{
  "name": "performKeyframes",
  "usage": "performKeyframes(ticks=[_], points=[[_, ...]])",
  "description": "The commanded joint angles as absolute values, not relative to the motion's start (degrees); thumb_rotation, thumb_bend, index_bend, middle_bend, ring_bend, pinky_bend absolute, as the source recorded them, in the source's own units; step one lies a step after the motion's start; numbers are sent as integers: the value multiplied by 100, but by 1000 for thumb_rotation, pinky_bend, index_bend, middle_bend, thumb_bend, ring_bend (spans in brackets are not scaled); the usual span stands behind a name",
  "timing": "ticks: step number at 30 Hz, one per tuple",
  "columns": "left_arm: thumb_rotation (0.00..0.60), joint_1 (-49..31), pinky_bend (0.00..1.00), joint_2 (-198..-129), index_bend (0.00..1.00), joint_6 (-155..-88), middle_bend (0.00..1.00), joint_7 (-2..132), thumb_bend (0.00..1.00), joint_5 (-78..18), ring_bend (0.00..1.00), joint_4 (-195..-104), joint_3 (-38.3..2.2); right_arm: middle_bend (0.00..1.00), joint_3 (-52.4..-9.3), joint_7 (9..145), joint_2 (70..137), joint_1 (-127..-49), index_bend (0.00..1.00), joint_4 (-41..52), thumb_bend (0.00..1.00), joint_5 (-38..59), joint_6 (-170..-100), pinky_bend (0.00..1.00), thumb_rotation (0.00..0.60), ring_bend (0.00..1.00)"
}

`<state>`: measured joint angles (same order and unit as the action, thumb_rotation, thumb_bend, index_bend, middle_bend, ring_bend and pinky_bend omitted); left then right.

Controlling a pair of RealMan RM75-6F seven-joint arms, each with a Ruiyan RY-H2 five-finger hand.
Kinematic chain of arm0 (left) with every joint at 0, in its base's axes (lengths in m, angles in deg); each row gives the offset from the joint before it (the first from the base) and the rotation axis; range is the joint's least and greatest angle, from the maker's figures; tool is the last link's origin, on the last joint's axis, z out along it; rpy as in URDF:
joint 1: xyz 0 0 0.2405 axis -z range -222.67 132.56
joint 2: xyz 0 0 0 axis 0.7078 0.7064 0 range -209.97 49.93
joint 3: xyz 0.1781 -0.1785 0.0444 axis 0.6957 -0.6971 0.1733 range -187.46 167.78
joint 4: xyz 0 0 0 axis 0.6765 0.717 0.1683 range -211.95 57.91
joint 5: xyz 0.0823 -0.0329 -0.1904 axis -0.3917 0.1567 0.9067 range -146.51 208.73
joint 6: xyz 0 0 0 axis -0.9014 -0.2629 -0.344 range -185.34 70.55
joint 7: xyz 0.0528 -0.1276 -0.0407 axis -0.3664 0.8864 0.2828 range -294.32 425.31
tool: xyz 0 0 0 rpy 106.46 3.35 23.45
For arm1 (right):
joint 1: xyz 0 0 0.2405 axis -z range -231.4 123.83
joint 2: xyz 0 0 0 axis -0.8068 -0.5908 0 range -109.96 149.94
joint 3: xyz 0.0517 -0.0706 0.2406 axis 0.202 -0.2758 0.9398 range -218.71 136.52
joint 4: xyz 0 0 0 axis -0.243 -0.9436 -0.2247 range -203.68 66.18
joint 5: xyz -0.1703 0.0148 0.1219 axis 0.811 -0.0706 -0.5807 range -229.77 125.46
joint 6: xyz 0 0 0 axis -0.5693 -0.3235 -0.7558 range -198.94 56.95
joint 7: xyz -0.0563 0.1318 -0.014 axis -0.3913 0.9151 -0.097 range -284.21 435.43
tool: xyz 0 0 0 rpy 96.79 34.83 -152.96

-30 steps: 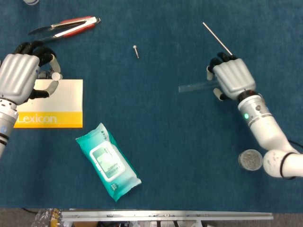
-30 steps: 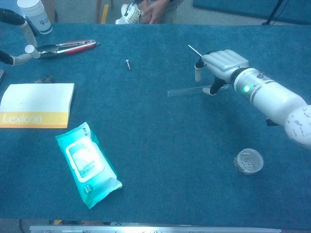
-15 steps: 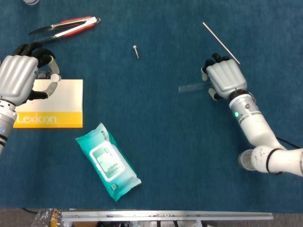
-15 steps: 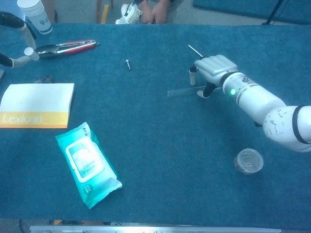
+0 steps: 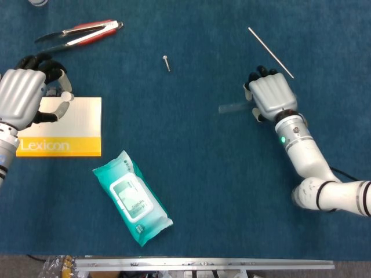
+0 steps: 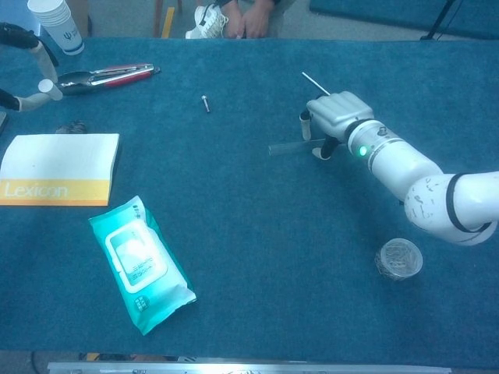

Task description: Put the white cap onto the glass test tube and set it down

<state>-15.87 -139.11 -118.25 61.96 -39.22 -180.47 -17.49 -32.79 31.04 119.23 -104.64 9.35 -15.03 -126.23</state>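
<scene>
Tube lay flat under right hand, fingers curled over it; grasp unclear. Left hand pinched cap. Next: lift tube, bring cap over.

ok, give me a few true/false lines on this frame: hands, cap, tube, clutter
1. The tube lies flat on the cloth by the right hand. True.
2. The cap is already on the tube. False: it is pinched at the left hand fingertips, far from the tube.
3. The wipes pack sits on top of the book. False: it lies on the cloth, apart from the book.
4. A screw lies between the tongs and the rod. True.
5. The left hand holds the tongs. False: the tongs lie untouched on the cloth.
</scene>
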Motion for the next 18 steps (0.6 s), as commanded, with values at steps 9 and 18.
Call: performKeyframes(ticks=[9, 18], points=[[600, -1609, 131, -13945, 516, -11799, 301, 6298, 328, -3951, 146, -17956, -1734, 266, -3274, 2939, 12045, -10521, 493, 813, 260, -1617, -12710, 234, 600, 117], [600, -1615, 131, -13959, 516, -11771, 300, 6364, 328, -3965, 146, -17900, -1733, 266, -3254, 2882, 12103, -10539, 494, 717, 261, -1734, -12685, 234, 600, 117]])
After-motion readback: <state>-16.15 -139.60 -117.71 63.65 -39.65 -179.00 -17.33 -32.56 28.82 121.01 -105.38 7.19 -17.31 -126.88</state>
